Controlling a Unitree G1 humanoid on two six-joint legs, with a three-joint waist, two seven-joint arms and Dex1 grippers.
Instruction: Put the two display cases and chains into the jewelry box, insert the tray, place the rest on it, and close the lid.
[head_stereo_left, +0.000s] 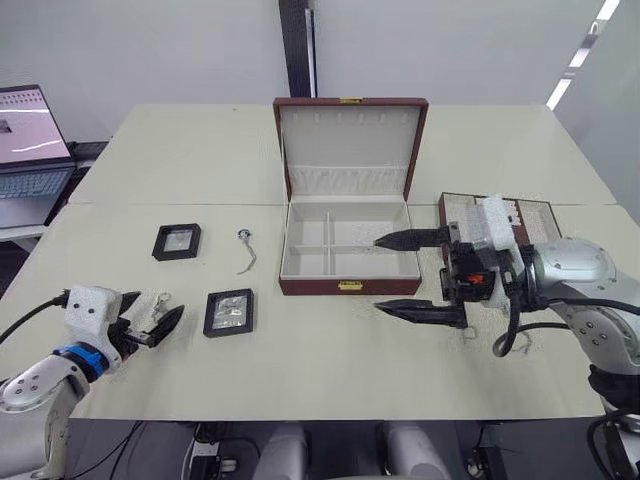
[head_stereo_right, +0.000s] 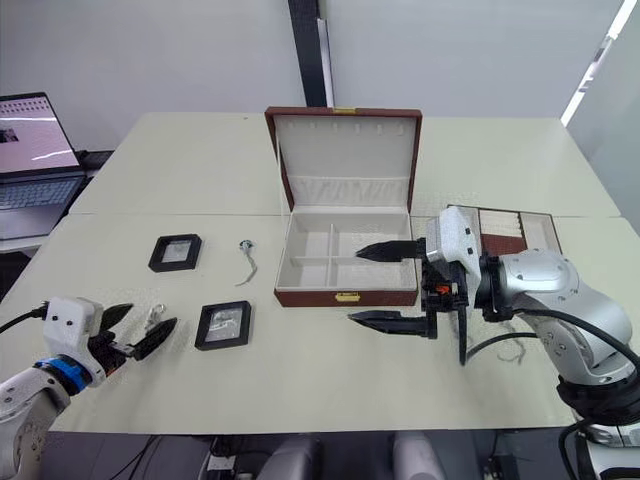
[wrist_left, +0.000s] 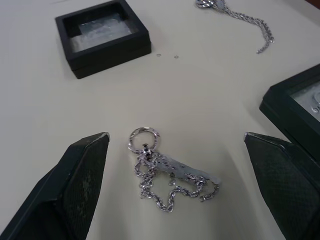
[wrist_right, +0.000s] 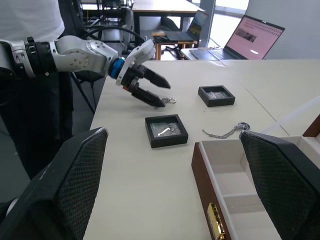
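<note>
Chain (wrist_left: 167, 177) with ring on the table (head_stereo_left: 300, 370), lying between the spread fingers of the left gripper (head_stereo_left: 150, 320), not touched; second chain (head_stereo_left: 245, 250) farther back, right of one black case and behind another; jewelry box (head_stereo_left: 347, 245) at centre, lid up, compartments bare; right gripper (head_stereo_left: 412, 275) wide open just beside the box's right front corner, holding nothing; tray (head_stereo_left: 530, 215) behind it.
</note>
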